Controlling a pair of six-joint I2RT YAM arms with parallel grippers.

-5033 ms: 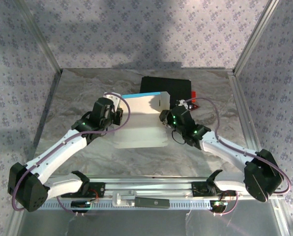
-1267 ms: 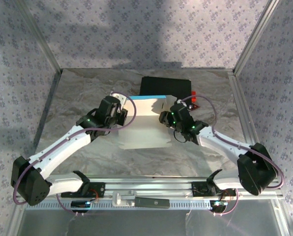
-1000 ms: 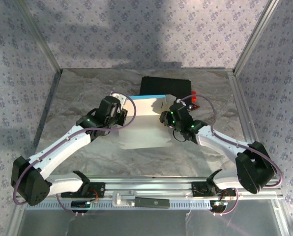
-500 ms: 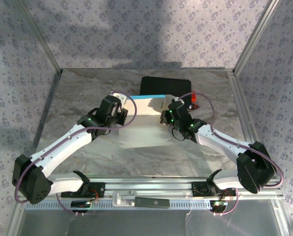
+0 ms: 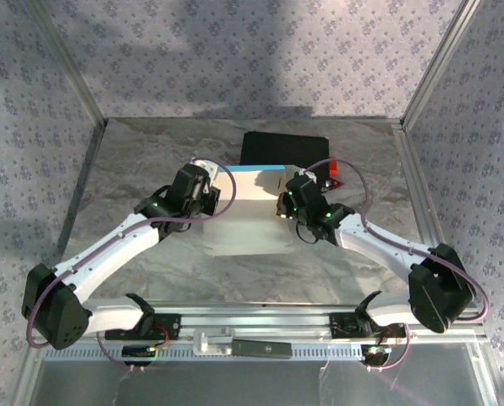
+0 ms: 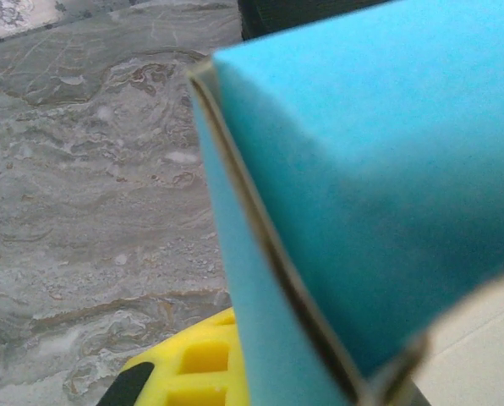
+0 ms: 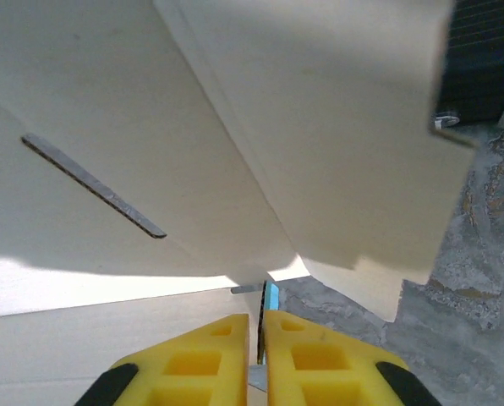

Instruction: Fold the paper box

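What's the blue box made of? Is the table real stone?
The paper box looks like thin cardboard, matte cyan on one side and white on the other; its cut edge is thin. The table is probably a marble-printed sheet, not stone: it looks wrinkled.

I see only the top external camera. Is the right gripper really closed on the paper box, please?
Observer: No. In the right wrist view the right gripper is slightly open, with a thin edge of the paper box visible between its fingers.
Operator: Which side faces that camera?
Observer: The white side, with one dark slit cut in it.
Operator: What does the left wrist see?
Observer: A folded cyan corner of the box, with one yellow finger beside it; I cannot tell if it grips.
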